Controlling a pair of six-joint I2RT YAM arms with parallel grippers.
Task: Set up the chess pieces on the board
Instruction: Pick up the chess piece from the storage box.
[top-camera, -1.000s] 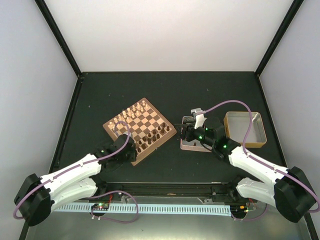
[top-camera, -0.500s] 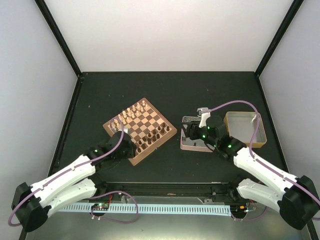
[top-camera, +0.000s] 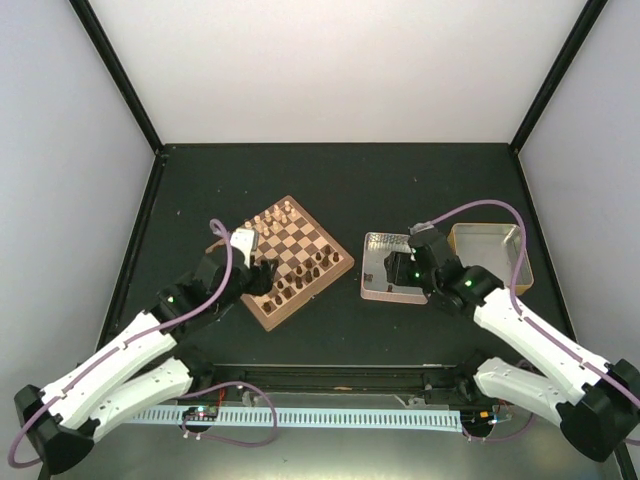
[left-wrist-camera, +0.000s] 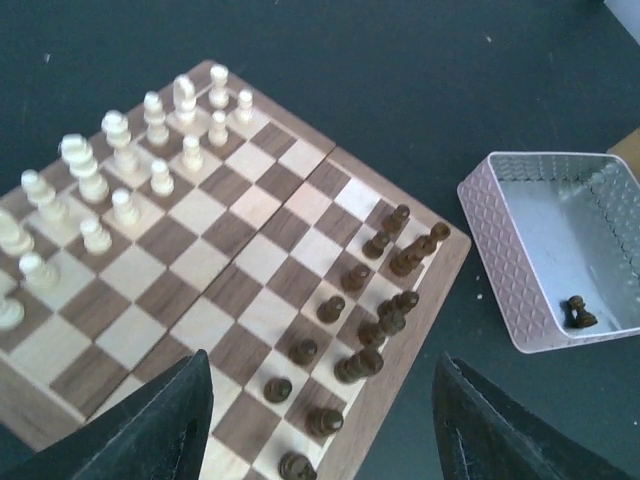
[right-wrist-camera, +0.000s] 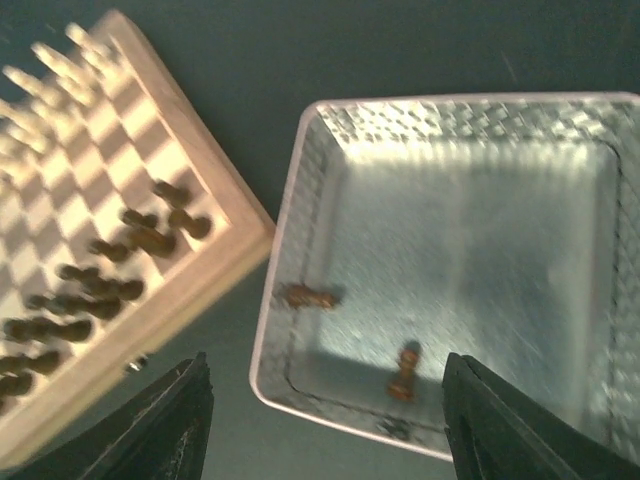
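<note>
The board (top-camera: 290, 248) lies left of centre, with dark chess pieces (top-camera: 305, 272) along its near-right side. They also show in the left wrist view (left-wrist-camera: 360, 300) and in the right wrist view (right-wrist-camera: 150, 235). My left gripper (top-camera: 264, 276) hangs open and empty above the board's near corner (left-wrist-camera: 320, 445). My right gripper (top-camera: 398, 270) is open and empty above the silvery tin (top-camera: 372, 240). Two dark pieces remain in the tin, one lying near its left wall (right-wrist-camera: 308, 295) and one nearer the front (right-wrist-camera: 405, 372). The left wrist view shows only one of them (left-wrist-camera: 578, 313).
Pale cream pieces (top-camera: 265, 222) stand along the board's far-left side (left-wrist-camera: 120, 170). A tan tray (top-camera: 487, 228) sits right of the tin. The tin's wall (left-wrist-camera: 500, 260) lies close to the board's right corner. Black frame posts rise at the table's back corners.
My left gripper has risen and moved away from me, over the board's near corner. My right gripper has drawn back to the right, from the tin's left edge to above its middle.
</note>
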